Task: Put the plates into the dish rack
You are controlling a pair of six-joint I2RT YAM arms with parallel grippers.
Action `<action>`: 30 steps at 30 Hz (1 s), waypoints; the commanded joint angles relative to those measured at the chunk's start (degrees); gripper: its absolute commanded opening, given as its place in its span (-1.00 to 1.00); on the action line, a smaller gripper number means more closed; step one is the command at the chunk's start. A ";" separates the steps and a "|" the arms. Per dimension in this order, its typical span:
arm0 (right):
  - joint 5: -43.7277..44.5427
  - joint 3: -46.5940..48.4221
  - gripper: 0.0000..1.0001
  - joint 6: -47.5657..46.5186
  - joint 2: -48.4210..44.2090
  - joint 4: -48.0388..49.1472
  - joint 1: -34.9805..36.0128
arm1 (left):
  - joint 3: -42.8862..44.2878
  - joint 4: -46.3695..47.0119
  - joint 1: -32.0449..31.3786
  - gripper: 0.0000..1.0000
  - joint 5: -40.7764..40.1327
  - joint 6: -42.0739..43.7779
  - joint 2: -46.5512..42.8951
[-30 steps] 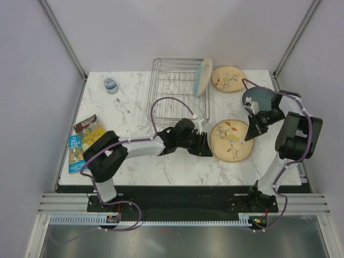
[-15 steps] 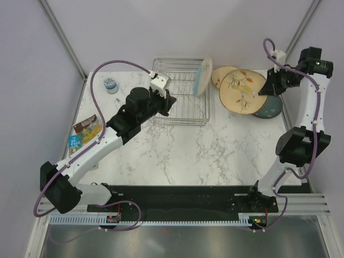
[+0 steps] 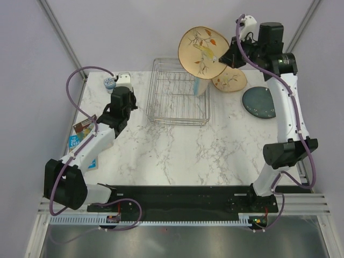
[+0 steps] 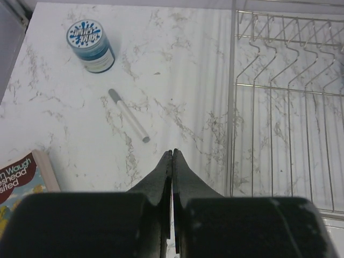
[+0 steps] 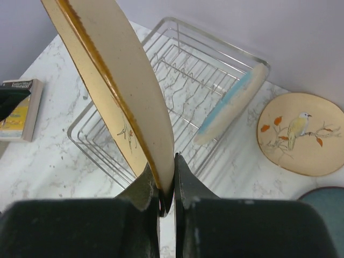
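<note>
My right gripper (image 3: 230, 54) (image 5: 165, 177) is shut on the rim of a cream-tan leaf-sprig plate (image 3: 201, 52) (image 5: 115, 80), held high and tilted above the wire dish rack (image 3: 179, 91) (image 5: 177, 70). The half-blue plate (image 3: 201, 85) (image 5: 231, 105) stands on edge at the rack's right side. A second cream-tan plate (image 3: 232, 79) (image 5: 301, 134) lies flat right of the rack. The dark teal-grey plate (image 3: 258, 102) (image 5: 325, 201) lies flat further right. My left gripper (image 3: 127, 91) (image 4: 172, 156) is shut and empty, over the table left of the rack (image 4: 279, 102).
A small blue-lidded jar (image 3: 110, 83) (image 4: 90, 45) and a grey pen (image 4: 129, 115) lie on the marble table (image 3: 177, 150) left of the rack. Books (image 3: 83, 137) (image 4: 21, 180) lie at the left edge. Frame posts stand at the back corners.
My right gripper has lifted the cream-tan plate up and left, from beside the other plates to above the rack. My left arm has drawn back left, away from the rack.
</note>
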 commanded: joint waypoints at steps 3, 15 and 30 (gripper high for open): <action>28.44 3.53 -1.00 8.81 -0.02 13.80 11.85 | -4.85 1.51 2.56 -0.95 -0.97 -6.11 -1.19; 76.00 -0.24 -1.00 9.76 6.92 25.58 29.26 | -13.47 6.34 2.56 -0.96 -3.85 -12.09 -1.46; 89.44 8.27 -1.00 13.47 20.19 28.13 31.28 | -7.51 12.06 3.18 -0.95 -0.27 -17.62 15.06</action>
